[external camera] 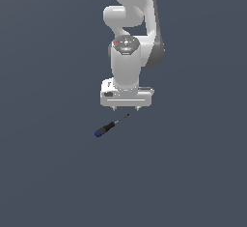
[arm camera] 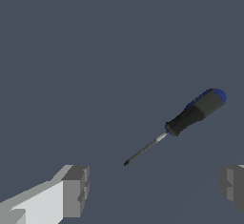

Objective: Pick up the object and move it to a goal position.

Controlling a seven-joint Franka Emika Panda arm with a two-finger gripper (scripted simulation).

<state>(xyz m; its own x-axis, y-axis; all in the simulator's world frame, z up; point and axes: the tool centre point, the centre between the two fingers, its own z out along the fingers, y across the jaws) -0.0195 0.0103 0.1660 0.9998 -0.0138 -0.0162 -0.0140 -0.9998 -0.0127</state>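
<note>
So the white Franka arm [external camera: 130, 23] hangs straight down over a plain dark blue-grey surface [external camera: 48, 173], with its pincer [external camera: 126, 108] pointing at the surface. The two short grey fingers [arm camera: 76, 189] are spread wide apart with nothing between them, so the pincer is fully released.

The small screwdriver with a black handle, blue end cap and thin dark metal shaft [external camera: 108, 126] lies flat on the surface, just nearer the camera than the pincer and a bit toward the exterior view's left. It sits diagonally: the blue cap is the end farthest from the arm, down toward the exterior view's left, and the thin shaft runs up toward the exterior view's right, its tip ending close under the fingertips. Nothing is touching it as far as I can tell.

In the wrist view the same screwdriver [arm camera: 190, 116] is out ahead of the fingers rather than between them, with the shaft tip pointing back into the gap. Hard to say how high the fingertips are above the surface.
</note>
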